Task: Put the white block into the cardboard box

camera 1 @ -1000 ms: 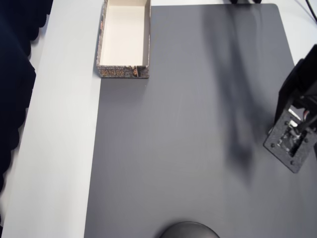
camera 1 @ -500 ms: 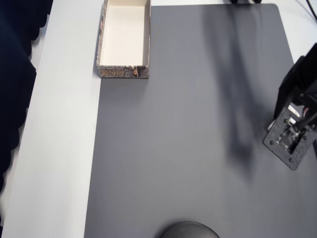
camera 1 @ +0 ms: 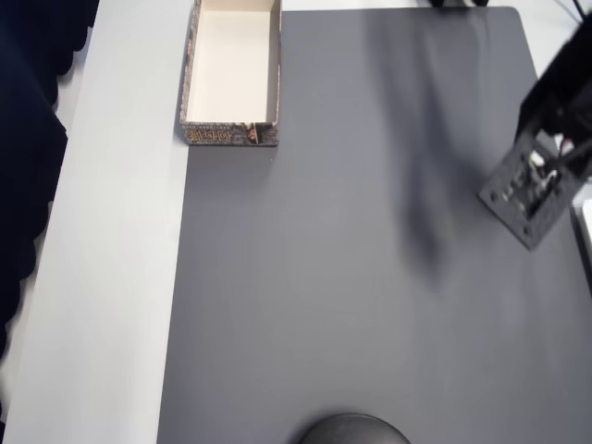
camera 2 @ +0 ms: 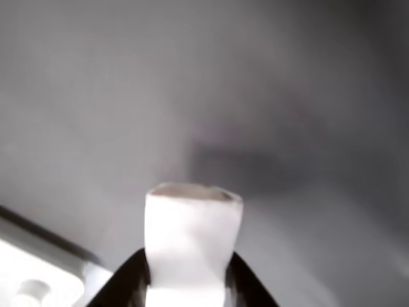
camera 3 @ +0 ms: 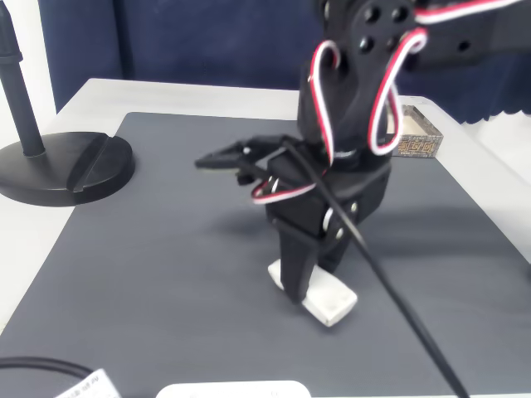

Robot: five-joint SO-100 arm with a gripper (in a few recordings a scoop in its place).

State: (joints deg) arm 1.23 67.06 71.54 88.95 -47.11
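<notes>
Now, with the fingers clamped on the block near the mat, lift it clear and keep it level on the way to the box

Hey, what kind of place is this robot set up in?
Probably a desk or lab bench: a dark grey mat on a white table, a black round-based stand, and blue fabric hung behind.
</notes>
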